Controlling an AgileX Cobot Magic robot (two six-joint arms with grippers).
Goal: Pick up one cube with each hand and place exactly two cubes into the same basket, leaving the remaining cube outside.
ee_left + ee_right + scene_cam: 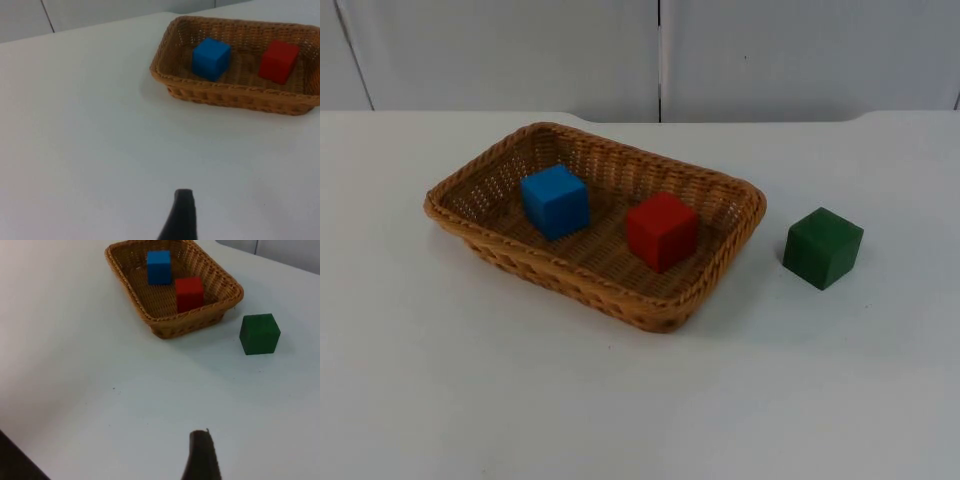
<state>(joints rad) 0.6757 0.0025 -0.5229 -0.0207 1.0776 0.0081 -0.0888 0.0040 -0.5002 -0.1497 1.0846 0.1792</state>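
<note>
Cubes first: the blue cube [555,201] and red cube [662,231] sit apart inside the basket [500,160] at frame centre, while the green cube [822,247] rests on the table [640,400] just right of it. The basket's long axis runs from upper left to lower right. Left gripper [181,215] and right gripper [201,455] wait well back; the right one's jaws are part open, but the left one's jaw state cannot be told. The task looks complete; the main risk is an arm nudging the green cube.

Top camera overhead, near; wrists low, far back; all share basket [720,255].
</note>
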